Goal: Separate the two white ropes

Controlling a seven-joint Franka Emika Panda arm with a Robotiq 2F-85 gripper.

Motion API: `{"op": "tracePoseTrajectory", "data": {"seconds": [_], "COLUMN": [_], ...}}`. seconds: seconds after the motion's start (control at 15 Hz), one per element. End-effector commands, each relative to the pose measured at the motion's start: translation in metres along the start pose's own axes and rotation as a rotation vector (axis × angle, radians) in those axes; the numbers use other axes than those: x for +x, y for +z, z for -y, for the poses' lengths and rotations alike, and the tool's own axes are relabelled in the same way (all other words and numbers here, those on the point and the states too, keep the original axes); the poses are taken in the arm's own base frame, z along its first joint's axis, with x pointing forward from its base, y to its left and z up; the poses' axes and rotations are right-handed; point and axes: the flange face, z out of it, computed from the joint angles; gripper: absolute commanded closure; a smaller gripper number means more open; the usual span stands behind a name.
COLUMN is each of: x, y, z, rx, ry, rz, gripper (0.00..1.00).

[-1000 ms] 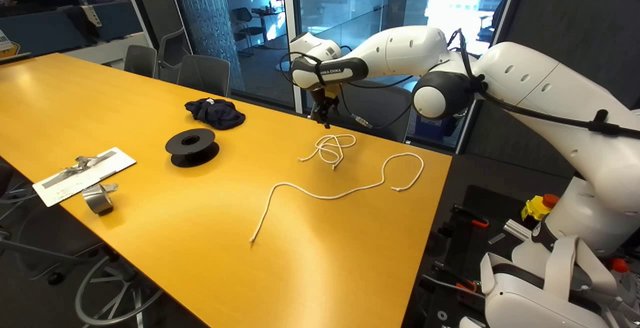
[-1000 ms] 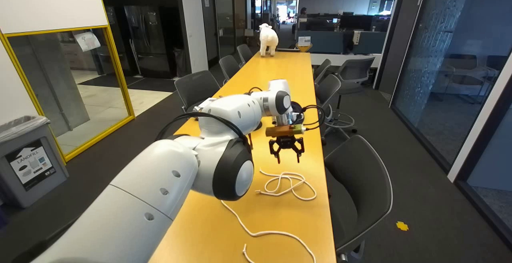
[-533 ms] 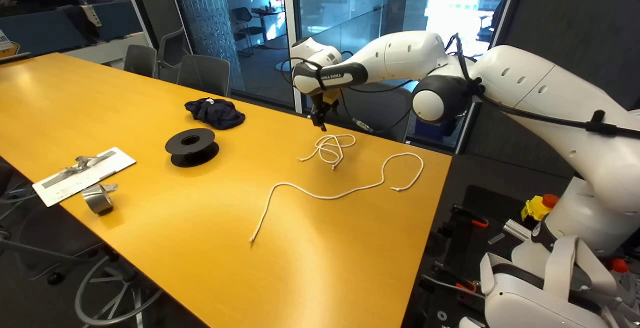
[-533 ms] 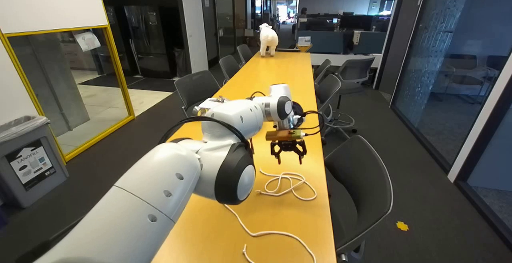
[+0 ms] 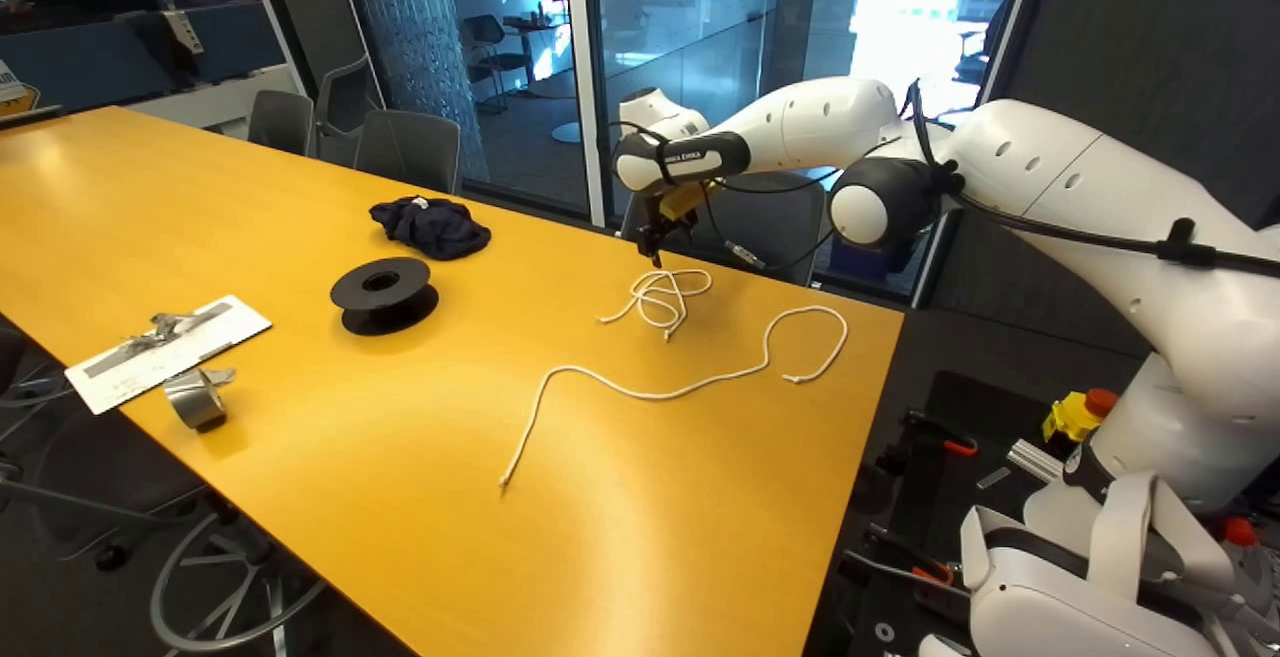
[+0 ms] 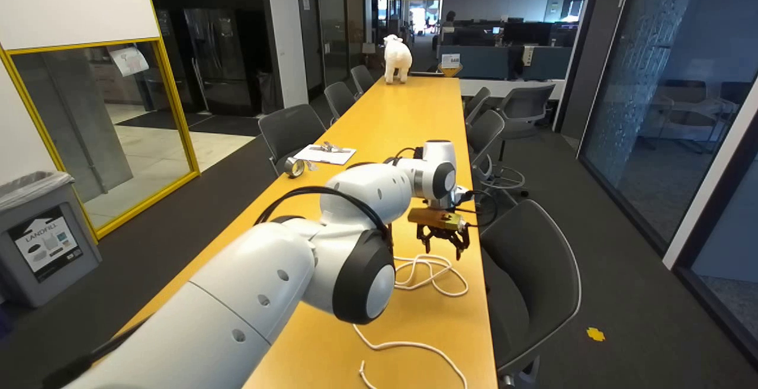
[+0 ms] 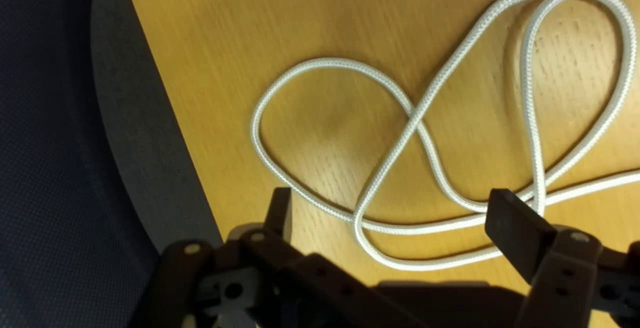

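Two white ropes lie apart on the yellow table. In an exterior view, the long rope [image 5: 655, 396] runs in a loose wave with a hooked end nearer the robot base. The other rope [image 5: 709, 283] is bunched in crossing loops close to the table's far edge. My gripper [image 6: 443, 253] hangs above that looped rope, tilted, its black fingers spread wide. From the wrist view, strands of the looped rope [image 7: 415, 123] cross beneath the open gripper [image 7: 390, 208]; nothing is gripped. The right finger [image 7: 520, 233] covers part of the strands. The arm hides part of both ropes in an exterior view.
A grey chair [image 6: 530, 282] stands against the table edge beside the gripper; its dark back [image 7: 50, 143] fills the wrist view's left. Farther along the table are a black spool [image 5: 385, 295], dark cloth [image 5: 430, 229], tape roll [image 5: 190, 397] and white strip [image 5: 165, 352].
My gripper has come lower and shifted toward the chair-side table edge, turning and tilting somewhat. Both ropes lie as before.
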Motion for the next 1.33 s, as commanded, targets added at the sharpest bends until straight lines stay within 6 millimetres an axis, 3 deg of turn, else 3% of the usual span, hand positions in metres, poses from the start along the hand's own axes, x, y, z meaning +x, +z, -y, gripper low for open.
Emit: {"op": "tracePoseTrajectory", "data": {"seconds": [0.0, 0.33, 1.27], "x": [0.004, 0.005, 0.000], "y": [0.018, 0.039, 0.053], "z": [-0.008, -0.007, -0.019], "rx": [0.066, 0.101, 0.140], "ry": [0.090, 0.161, 0.345], "rz": [-0.027, -0.037, 0.016], "gripper": [0.00, 0.00, 0.00]}}
